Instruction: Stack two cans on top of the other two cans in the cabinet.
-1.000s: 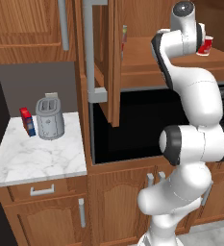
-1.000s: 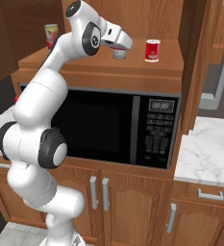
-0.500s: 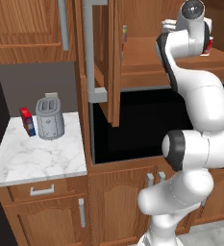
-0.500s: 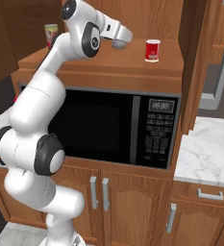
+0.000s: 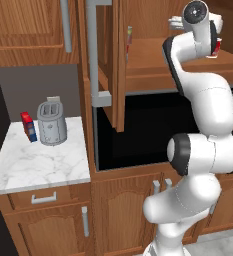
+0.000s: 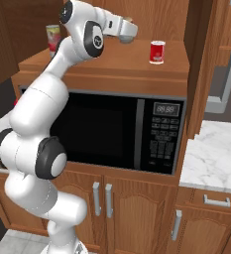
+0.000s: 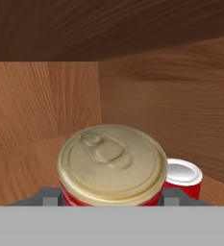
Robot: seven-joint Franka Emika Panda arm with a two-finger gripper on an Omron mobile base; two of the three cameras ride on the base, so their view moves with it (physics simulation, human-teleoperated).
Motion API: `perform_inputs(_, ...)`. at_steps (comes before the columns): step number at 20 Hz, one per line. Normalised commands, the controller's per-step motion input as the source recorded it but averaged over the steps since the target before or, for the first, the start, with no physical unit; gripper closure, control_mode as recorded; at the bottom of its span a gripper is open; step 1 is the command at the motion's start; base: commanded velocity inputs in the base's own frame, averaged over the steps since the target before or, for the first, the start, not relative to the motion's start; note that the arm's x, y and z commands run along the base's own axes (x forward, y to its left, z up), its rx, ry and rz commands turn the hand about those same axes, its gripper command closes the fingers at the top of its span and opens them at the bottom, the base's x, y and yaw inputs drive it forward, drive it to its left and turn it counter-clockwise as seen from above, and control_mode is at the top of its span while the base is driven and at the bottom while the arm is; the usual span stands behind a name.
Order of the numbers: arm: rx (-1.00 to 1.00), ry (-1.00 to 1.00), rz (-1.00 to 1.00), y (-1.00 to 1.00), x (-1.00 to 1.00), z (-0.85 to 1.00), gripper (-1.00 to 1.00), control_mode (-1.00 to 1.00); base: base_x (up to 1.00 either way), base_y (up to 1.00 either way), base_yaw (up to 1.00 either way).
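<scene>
My gripper [image 7: 111,194] is shut on a red can [image 7: 112,161] with a gold lid, held up inside the open cabinet [image 6: 112,67]. In the right base view the gripper [image 6: 127,31] hangs above the cabinet's floor, left of a red can [image 6: 157,52] standing there. That standing can [image 7: 183,177] shows its silver lid just behind and to the right of the held one, lower down. Another can [image 6: 53,38], with a yellow and red label, stands at the shelf's far left. From the left base view the red can [image 5: 216,47] peeks out behind my arm.
The cabinet door [image 5: 108,65] with its grey bar handle [image 5: 93,50] stands open to the left of the arm. A black microwave [image 6: 107,129] sits below the shelf. A toaster [image 5: 52,125] and a small red and blue box [image 5: 29,126] stand on the marble counter [image 5: 38,165].
The hand has risen a little with the can in it and reached slightly further into the cabinet. The standing cans have not moved.
</scene>
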Motion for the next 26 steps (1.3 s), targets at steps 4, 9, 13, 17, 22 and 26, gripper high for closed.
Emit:
perform_inputs(4, -0.05, 0.0, -0.04, -0.16, 0.0, 0.19, 1.0, -1.0, 0.0, 0.0, 0.0)
perform_inputs(9, -0.01, 0.0, -0.02, -0.17, -0.05, 0.2, 1.0, -1.0, 0.0, 0.0, 0.0)
perform_inputs(13, 0.0, 0.0, -0.03, -0.28, -0.14, 0.05, 1.0, -1.0, 0.0, 0.0, 0.0)
perform_inputs(17, 0.0, 0.0, -0.02, -0.29, -0.07, -0.03, 1.0, -1.0, 0.0, 0.0, 0.0)
perform_inputs(22, 0.0, 0.0, -0.01, -0.24, -0.02, -0.06, 1.0, -1.0, 0.0, 0.0, 0.0)
perform_inputs(26, 0.0, 0.0, -0.01, -0.18, 0.0, -0.08, 1.0, -1.0, 0.0, 0.0, 0.0)
